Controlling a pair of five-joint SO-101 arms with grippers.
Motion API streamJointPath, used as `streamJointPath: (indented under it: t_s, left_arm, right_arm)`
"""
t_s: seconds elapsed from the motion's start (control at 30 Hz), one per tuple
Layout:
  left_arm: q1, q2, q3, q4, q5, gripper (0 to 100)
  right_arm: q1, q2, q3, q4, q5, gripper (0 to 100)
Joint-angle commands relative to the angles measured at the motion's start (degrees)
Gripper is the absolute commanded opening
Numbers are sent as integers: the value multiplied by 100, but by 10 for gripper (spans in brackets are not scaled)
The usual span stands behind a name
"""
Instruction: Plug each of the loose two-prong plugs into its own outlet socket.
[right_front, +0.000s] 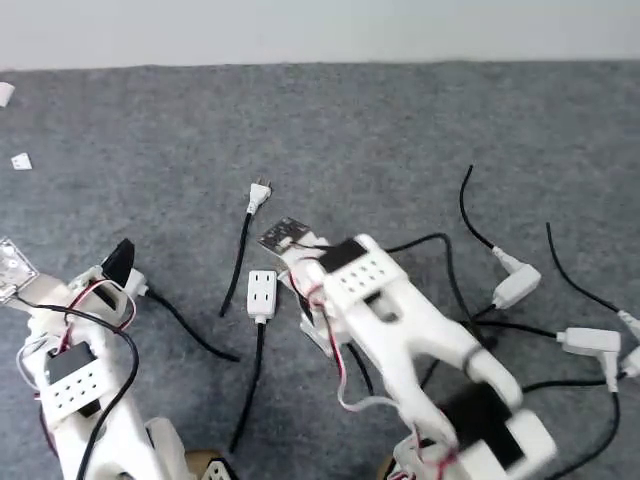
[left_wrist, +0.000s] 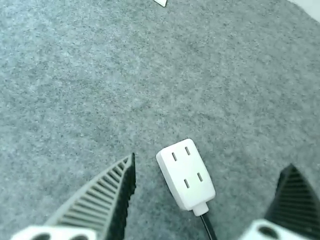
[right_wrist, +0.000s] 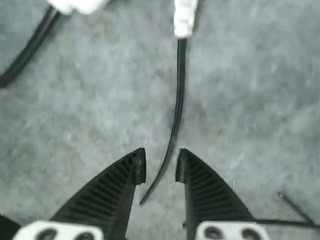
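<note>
A white outlet socket (left_wrist: 185, 174) with two pairs of slots lies on the grey carpet between the wide-open fingers of my left gripper (left_wrist: 211, 165); in the high view it sits by my left arm's black finger (right_front: 119, 262). A second white outlet (right_front: 262, 295) lies mid-table beside my right arm (right_front: 375, 290). A loose two-prong plug (right_front: 260, 193) lies beyond it, its black cable trailing toward me. My right gripper (right_wrist: 160, 167) hovers narrowly open over another cable's loose end, with its plug farther off. Its fingers do not touch the cable.
More white plugs (right_front: 515, 285) (right_front: 590, 342) with black cables lie tangled at the right. Cables run under and around my right arm. Two paper scraps (right_front: 20, 160) sit at the far left. The carpet (right_front: 380, 130) toward the back wall is open.
</note>
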Motion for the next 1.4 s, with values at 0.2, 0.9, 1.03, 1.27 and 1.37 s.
streamJointPath:
  t_s: [0.2, 0.9, 1.03, 1.27, 1.37]
  left_arm:
    - [53, -97, -13, -141, 53, 412]
    - [202, -97, -4, -141, 44, 412]
    - [202, -97, -4, -141, 44, 412]
    - [193, -97, -4, -141, 44, 412]
    - [185, -97, -4, -141, 44, 412]
  right_arm:
    - [760, -1262, 1415, -488, 484, 137]
    - [488, -1059, 2022, -927, 844, 133]
    - [435, -1068, 2154, -1024, 853, 132]
    - [-110, -1059, 2470, -1103, 1407, 132]
    - [-127, -1059, 2497, -1103, 1486, 124]
